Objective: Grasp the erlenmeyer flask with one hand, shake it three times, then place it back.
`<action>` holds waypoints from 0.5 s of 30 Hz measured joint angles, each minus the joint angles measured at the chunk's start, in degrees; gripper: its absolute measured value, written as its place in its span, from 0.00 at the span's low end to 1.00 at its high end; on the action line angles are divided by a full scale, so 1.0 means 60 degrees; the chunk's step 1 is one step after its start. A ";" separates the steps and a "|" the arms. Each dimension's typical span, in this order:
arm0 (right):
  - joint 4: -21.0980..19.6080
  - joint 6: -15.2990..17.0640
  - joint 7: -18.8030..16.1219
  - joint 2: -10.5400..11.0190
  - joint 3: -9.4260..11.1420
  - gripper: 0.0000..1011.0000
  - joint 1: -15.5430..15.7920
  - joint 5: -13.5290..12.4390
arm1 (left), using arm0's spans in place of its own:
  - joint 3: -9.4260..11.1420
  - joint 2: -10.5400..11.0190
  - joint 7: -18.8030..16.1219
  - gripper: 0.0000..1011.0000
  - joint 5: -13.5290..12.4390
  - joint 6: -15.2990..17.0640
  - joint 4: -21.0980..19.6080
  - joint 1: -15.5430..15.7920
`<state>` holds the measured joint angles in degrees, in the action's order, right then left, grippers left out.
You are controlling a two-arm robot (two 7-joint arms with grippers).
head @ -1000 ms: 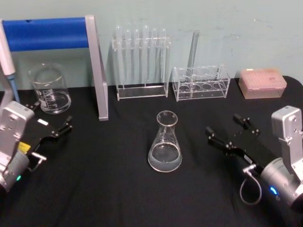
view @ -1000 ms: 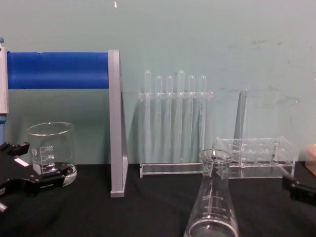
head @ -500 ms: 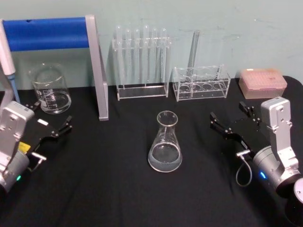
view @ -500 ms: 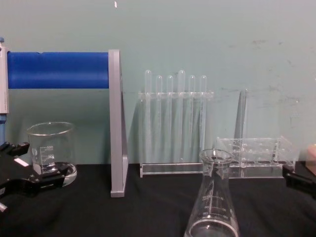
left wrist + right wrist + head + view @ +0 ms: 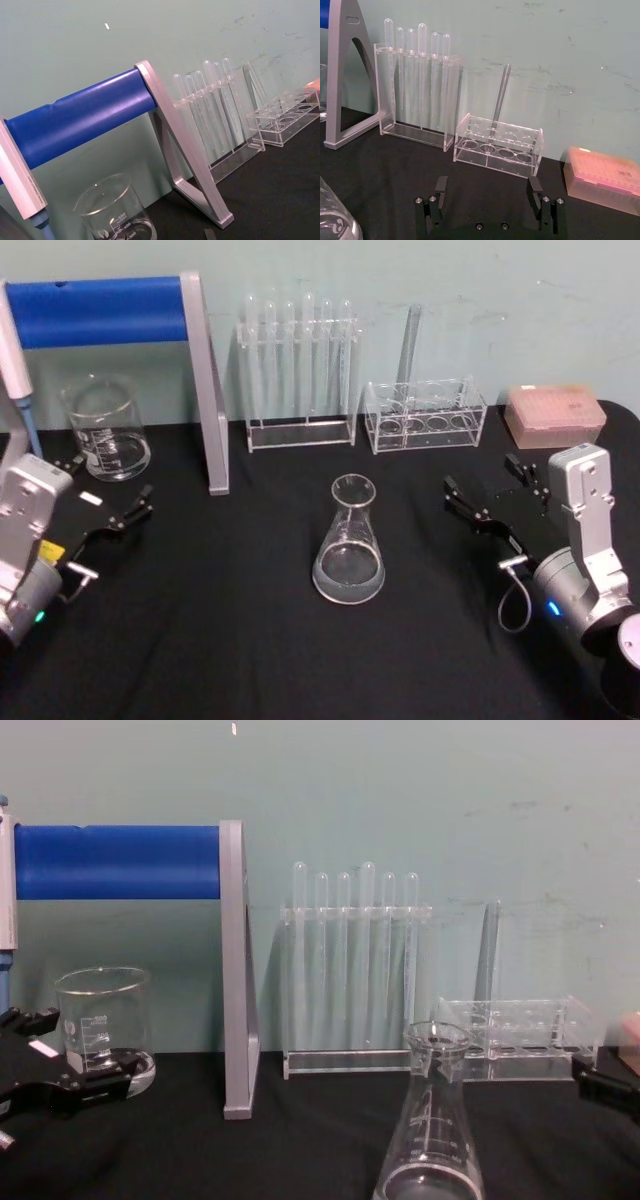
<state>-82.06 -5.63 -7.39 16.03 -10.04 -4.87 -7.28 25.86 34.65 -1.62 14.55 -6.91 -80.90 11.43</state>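
Head view: erlenmeyer flask [image 5: 349, 551] at frame centre, standing alone on the black counter [image 5: 250, 640], touched by nothing. Clear glass, wide flat base, narrow neck, flared rim, faint white marks on the wall. Shallow pool of clear liquid across the bottom. Upright, long axis vertical, mouth pointing up. In chest view, lower centre-right, neck and rim in full sight, base cut by the lower edge.

Glass beaker [image 5: 104, 430] at upper left, a little clear liquid at its bottom, printed scale on the side. Tall clear rack [image 5: 298, 370] at upper centre, holding a row of upright thin tubes. Low clear rack [image 5: 425, 415] to its right, round wells along the top, a single tube [image 5: 407, 345] standing in it; whether anything fills the tubes, impossible to tell. Pink box [image 5: 554, 416] at upper right, near the counter's far edge. Grey stand with blue bar [image 5: 100, 310] at upper left, beside the beaker.

Right tool [image 5: 496, 489] at right of the frame, level with the flask's neck and well apart from it, fingers spread wide and holding nothing; the same wide gap visible in right wrist view. Left tool [image 5: 108, 492] at left of the frame, just in front of the beaker, fingers spread and holding nothing, resting low over the counter.
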 joint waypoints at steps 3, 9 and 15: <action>-0.0009 0.0000 0.0001 0.0003 -0.0004 0.99 0.0004 -0.0002 | 0.0000 0.0000 0.0000 0.99 0.0000 0.0000 0.0000 0.0000; -0.0021 -0.0001 0.0002 0.0008 -0.0010 0.99 0.0010 -0.0005 | 0.0000 0.0000 0.0000 0.99 0.0000 -0.0001 0.0000 0.0000; -0.0027 -0.0001 0.0002 0.0012 -0.0010 0.99 0.0015 -0.0010 | 0.0000 0.0000 0.0000 0.99 0.0000 -0.0001 0.0000 0.0000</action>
<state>-82.22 -5.63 -7.38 16.10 -10.10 -4.78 -7.34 25.86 34.65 -1.62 14.55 -6.91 -80.90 11.43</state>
